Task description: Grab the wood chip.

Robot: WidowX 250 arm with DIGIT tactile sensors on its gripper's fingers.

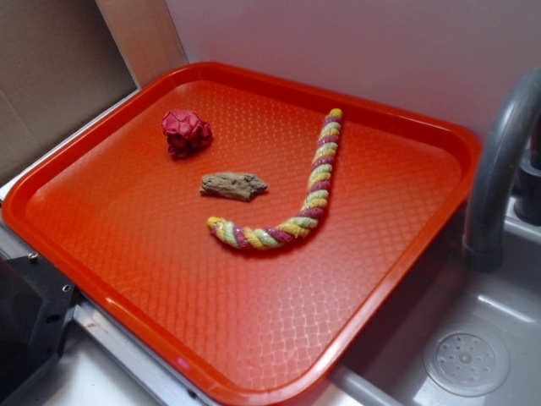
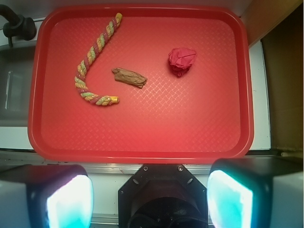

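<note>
The wood chip (image 1: 234,185) is a small flat brown piece lying on the red tray (image 1: 169,288), near its middle. In the wrist view the wood chip (image 2: 129,77) lies between the rope and the red ball. My gripper (image 2: 149,197) is open and empty, its two pale fingers wide apart at the bottom of the wrist view, high above and outside the tray's near rim (image 2: 142,156). The gripper does not show in the exterior view.
A wrinkly red ball (image 1: 186,132) sits left of the chip, and a yellow-pink-green braided rope (image 1: 296,199) curves round its right side. A grey faucet (image 1: 499,161) and a sink drain (image 1: 466,362) stand right of the tray. A black robot base (image 1: 30,326) sits at front left.
</note>
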